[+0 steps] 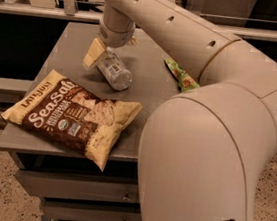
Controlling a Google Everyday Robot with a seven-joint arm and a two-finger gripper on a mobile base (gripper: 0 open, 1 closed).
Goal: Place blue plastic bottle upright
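The blue plastic bottle (115, 72) lies on its side on the grey table (71, 39), its base pointing to the front right. It is clear and ribbed with a pale label. Its cap end is hidden under my gripper (98, 57), which comes down from above at the bottle's far-left end and meets it there. The arm's wrist (115, 29) stands right above that spot.
A large brown and yellow Sea Salt chip bag (72, 117) lies at the table's front left, close to the bottle. A green snack packet (182, 76) lies to the right. My arm's bulky elbow (208, 156) covers the front right. Drawers (83, 191) sit below.
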